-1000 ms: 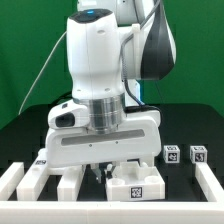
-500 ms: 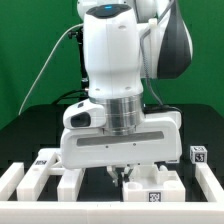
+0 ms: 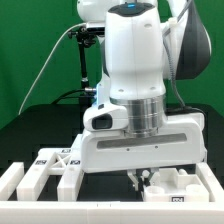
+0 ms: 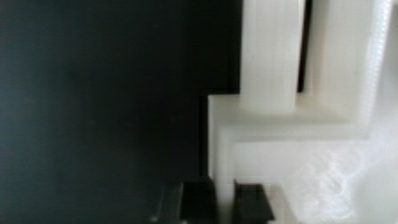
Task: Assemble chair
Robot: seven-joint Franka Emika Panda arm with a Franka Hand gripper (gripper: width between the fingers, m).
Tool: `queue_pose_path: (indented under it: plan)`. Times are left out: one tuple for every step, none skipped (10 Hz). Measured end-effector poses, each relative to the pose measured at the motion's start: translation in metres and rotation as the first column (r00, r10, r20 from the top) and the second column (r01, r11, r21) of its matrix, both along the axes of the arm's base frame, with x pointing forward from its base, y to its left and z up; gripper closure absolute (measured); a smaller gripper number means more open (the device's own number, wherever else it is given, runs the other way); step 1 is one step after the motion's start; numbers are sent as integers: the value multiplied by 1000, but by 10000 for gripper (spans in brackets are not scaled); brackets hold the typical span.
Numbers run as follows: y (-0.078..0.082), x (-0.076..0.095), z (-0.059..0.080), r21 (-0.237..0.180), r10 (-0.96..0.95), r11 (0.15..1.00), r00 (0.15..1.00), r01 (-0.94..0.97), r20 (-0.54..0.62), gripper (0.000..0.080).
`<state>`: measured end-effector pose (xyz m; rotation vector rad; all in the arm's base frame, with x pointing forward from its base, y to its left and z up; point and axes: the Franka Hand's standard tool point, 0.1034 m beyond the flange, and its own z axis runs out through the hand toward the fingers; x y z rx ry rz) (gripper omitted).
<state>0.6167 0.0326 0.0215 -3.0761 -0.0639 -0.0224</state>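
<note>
On black table (image 3: 28,135) | chair pieces (image 3: 182,182): at least three | arm (image 3: 135,60): one | jaws: closed on the edge of a white chair piece

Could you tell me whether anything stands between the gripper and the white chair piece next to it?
Nothing visible does: the shut gripper holds the chair piece by its thin wall.

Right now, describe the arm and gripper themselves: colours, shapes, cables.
The arm is a rounded white casing with a dark grey shell, a blue light on top and a ribbed metal ring at the wrist. The gripper has a wide white boxy body and black fingers. A thin black cable loops behind.
</note>
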Motion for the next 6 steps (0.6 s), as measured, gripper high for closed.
queue_pose_path:
  plan:
    - [4, 5, 1, 1, 1, 1000, 1000, -1, 3, 770]
    - [5, 5, -2, 0, -14, 1000, 1000, 14, -1, 770]
    - [6, 6, -5, -1, -34, 999, 999, 34, -4, 770]
    - [6, 5, -5, -2, -46, 999, 999, 46, -9, 770]
    - [6, 5, -5, -2, -46, 999, 999, 46, -12, 770]
    - [6, 5, -5, -2, -46, 999, 999, 46, -12, 770]
